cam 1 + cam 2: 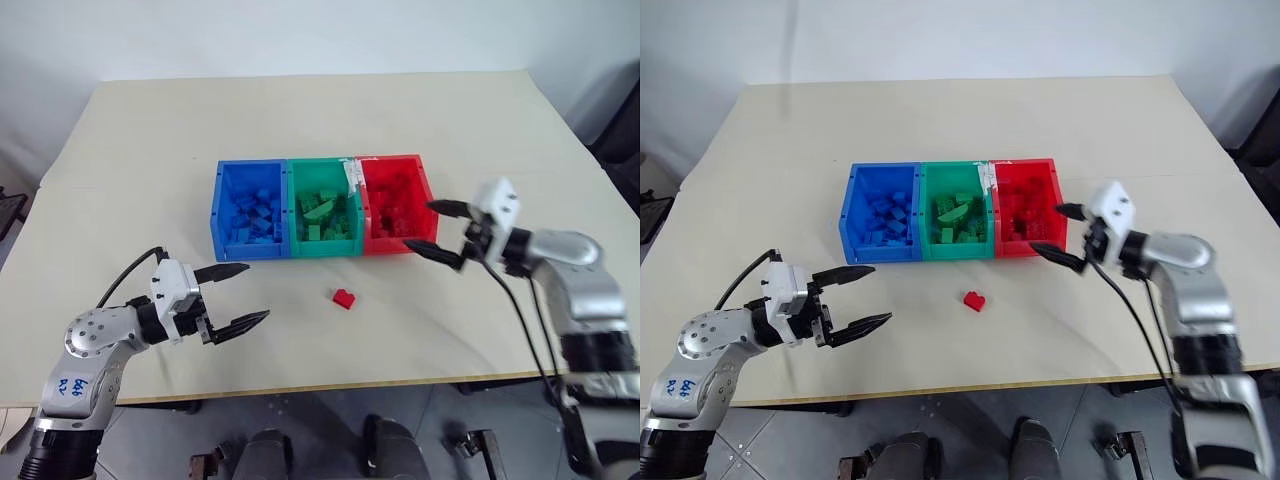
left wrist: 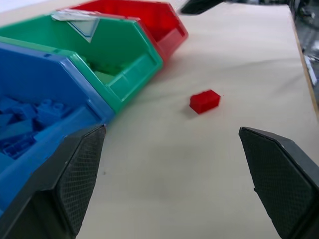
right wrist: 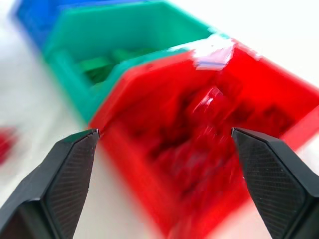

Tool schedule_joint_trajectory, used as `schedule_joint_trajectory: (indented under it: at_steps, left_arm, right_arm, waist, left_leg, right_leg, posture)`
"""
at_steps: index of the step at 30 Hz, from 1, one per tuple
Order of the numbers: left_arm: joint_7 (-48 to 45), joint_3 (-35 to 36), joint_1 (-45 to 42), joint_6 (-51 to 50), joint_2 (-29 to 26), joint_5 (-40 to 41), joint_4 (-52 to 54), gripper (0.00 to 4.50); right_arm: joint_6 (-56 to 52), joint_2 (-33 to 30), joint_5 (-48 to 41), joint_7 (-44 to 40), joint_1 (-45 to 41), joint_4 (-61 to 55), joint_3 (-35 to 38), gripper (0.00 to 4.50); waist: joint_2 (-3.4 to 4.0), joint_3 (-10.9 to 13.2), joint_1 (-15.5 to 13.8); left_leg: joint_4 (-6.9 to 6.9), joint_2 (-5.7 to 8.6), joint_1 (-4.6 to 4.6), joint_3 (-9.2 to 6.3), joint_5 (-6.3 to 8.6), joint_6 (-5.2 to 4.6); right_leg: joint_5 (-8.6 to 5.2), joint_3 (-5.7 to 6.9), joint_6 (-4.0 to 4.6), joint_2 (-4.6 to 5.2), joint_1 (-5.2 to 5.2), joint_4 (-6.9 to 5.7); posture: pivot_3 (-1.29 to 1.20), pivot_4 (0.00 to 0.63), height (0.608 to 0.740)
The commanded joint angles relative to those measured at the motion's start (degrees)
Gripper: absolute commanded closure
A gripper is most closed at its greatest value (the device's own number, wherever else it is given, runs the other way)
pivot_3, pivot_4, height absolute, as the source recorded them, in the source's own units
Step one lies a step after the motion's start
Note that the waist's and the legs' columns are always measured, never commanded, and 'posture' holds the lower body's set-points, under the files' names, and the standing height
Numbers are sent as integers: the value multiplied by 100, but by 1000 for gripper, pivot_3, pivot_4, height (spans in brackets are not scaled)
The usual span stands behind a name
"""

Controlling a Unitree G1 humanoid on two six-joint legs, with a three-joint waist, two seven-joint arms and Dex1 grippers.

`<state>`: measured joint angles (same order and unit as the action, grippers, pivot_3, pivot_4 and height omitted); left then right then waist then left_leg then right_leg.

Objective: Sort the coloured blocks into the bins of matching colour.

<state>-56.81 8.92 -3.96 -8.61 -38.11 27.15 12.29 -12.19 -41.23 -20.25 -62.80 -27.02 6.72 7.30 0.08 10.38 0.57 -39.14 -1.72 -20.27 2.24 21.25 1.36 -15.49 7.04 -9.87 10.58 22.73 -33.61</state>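
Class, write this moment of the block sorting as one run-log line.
left gripper: open, empty, near blue bin | right gripper: open, empty, at red bin | red block: loose on table | green bin: filled

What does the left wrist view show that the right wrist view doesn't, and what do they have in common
Left wrist view: the loose red block lying sharp on the table in front of the bins, blue blocks inside the blue bin, and the left gripper with its jaws wide apart and nothing between them.

Right wrist view: the heap of red blocks inside the red bin, seen between the right gripper's open jaws.

Both: the row of blue, green and red bins, and the pale tabletop.
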Motion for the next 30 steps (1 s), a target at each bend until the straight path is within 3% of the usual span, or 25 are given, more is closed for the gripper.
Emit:
schedule_joint_trajectory:
  at_steps: [1, 6, 10, 14, 19, 22, 27, 30]
  left_arm:
    - [-243, -112, -134, 229, -43, -65, -47, 0]
    - [-498, -264, -260, 371, -68, -114, -178, 0]
    - [-529, -291, -327, 418, -83, -170, -255, 0]
    - [-478, -177, -209, 392, -138, -155, -138, 0]
    - [-389, 20, 88, 361, -256, -135, 70, 0]
    - [-355, 195, 315, 351, -335, -97, 201, 0]
    - [-255, 235, 433, 324, -330, -105, 335, 0]
    - [-159, 234, 473, 303, -304, -109, 438, 0]
  right_arm:
    - [284, -538, -270, -546, 671, -580, 483, 52]
    - [454, -1140, -157, -1053, 1506, -648, 493, 52]
    - [116, -1166, -145, -1042, 1537, -983, 154, 52]
    - [-831, -865, -318, -622, 1210, -1718, -408, 52]
    - [-1949, -389, 205, 121, 554, -2272, -1534, 52]
    - [-2919, 142, 357, 672, -28, -2377, -2128, 52]
    - [-3475, 623, 709, 1076, -611, -2163, -2770, 52]
    - [-3501, 752, 846, 1204, -784, -2021, -2909, 656]
  waist:
    - [0, 0, -35]
    - [-1, 0, -47]
    - [0, 0, -30]
    - [0, 0, -45]
    - [-1, 0, -53]
    - [0, 0, -45]
    - [-1, 0, -65]
    - [-1, -1, -56]
  left_leg:
    - [-2, 0, 1, 3, 0, 0]
    - [-7, 0, 6, 10, 0, -1]
    - [-7, -1, 11, 12, 0, -1]
    - [-8, -1, 10, 10, 0, -1]
    - [-8, -1, 7, 5, 1, -1]
    - [-8, -1, 6, 4, 0, 0]
    - [-9, -1, 4, 1, 0, 0]
    - [-9, -1, 2, -1, 1, 1]
  right_leg:
    - [0, -2, 0, 0, 0, 0]
    - [0, -9, 0, 0, -6, 2]
    - [0, -11, 1, -1, -6, 0]
    - [0, -11, 1, 0, -6, 0]
    - [0, -9, 1, 0, -6, 0]
    - [0, -8, 2, 0, -3, -3]
    - [0, -7, 2, 0, -2, -4]
    - [0, -5, 2, 0, -2, -4]
  posture:
    - [0, 150, 740]
    - [0, 150, 740]
    - [0, 150, 740]
    - [0, 150, 740]
    - [0, 150, 740]
    - [0, 150, 740]
    - [0, 150, 740]
    - [0, 150, 740]
